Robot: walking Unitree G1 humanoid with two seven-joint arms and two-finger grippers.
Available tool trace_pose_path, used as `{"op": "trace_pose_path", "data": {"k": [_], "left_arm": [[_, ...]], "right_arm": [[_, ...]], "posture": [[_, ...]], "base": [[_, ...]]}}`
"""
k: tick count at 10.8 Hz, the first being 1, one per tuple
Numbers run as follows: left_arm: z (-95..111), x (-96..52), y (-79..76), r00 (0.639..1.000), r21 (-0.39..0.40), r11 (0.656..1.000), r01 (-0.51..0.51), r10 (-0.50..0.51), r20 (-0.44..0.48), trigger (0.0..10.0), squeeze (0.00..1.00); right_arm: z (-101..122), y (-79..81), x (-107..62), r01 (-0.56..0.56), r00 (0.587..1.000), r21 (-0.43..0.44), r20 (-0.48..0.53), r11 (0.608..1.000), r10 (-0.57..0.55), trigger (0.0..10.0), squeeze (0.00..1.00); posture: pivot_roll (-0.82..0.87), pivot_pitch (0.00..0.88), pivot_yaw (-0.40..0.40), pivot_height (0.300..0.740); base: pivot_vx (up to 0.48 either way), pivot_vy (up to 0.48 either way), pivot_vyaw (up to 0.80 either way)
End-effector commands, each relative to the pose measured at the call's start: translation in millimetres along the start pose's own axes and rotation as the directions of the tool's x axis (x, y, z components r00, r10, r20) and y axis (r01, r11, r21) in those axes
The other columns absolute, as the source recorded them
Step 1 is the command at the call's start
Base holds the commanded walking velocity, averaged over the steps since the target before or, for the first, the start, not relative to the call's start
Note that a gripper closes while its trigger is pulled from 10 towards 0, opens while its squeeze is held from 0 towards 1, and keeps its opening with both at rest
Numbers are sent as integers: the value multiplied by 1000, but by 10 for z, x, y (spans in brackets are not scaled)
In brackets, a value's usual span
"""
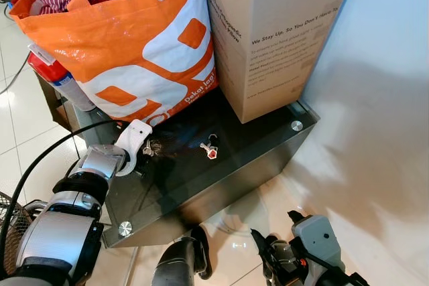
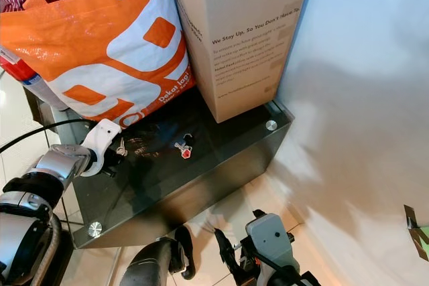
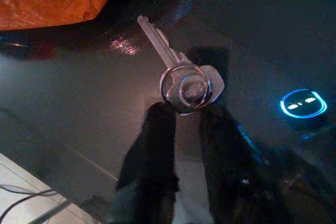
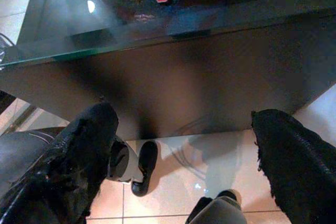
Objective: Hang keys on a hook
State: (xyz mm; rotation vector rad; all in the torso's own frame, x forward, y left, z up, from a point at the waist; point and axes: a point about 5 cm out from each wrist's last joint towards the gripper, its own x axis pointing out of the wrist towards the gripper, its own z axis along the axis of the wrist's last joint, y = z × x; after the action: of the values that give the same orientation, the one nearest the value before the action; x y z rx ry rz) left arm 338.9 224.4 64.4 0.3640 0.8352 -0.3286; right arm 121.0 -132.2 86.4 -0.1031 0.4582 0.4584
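Note:
A silver key (image 3: 178, 72) on a ring lies on the dark glass table top (image 1: 248, 145), close to the orange bag. My left gripper (image 3: 184, 113) is over the table's left part, its two black fingers slightly apart at the key's ring end. From the head, the same key (image 1: 148, 147) shows just beyond the white wrist. A second bunch of keys with a red tag (image 1: 210, 147) lies loose mid-table, about a hand's width to the right. My right gripper (image 4: 184, 124) hangs low in front of the table near the floor, fingers wide apart and holding nothing.
An orange shopping bag (image 1: 134, 51) full of clothes and a tall cardboard box (image 1: 268, 31) stand at the back of the table. A pale wall (image 1: 382, 132) runs along the right, with a small green and black piece (image 2: 415, 229) stuck to it. A fan grille (image 1: 10, 222) is at the left.

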Motion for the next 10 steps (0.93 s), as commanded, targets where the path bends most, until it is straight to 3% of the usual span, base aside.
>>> {"op": "trace_pose_path", "data": {"k": [1, 6, 9, 10], "left_arm": [[-140, 36, -47, 998, -32, 999, 27, -29, -47, 0, 0], [-150, 42, -146, 987, 8, 988, 152, -151, -59, 0, 0], [-85, 2, -316, 938, 87, 934, 346, -343, -41, 0, 0], [-72, -45, -324, 929, 126, 921, 369, -367, -38, 0, 0]], "right_arm": [[-4, 31, -23, -18, 1000, 11, -6, 1000, 18, 10000, 0], [3, 39, -19, -20, 1000, 10, -6, 1000, 20, 10000, 0], [13, 48, -13, -20, 1000, 10, -3, 1000, 20, 10000, 0], [17, 51, -10, -19, 1000, 10, -1, 1000, 19, 10000, 0]], "posture": [[-253, 284, 110, 732], [-251, 285, 111, 732], [-251, 285, 112, 732], [-251, 285, 112, 732]], "base": [[0, 0, 0], [0, 0, 0], [0, 0, 0], [0, 0, 0]]}}
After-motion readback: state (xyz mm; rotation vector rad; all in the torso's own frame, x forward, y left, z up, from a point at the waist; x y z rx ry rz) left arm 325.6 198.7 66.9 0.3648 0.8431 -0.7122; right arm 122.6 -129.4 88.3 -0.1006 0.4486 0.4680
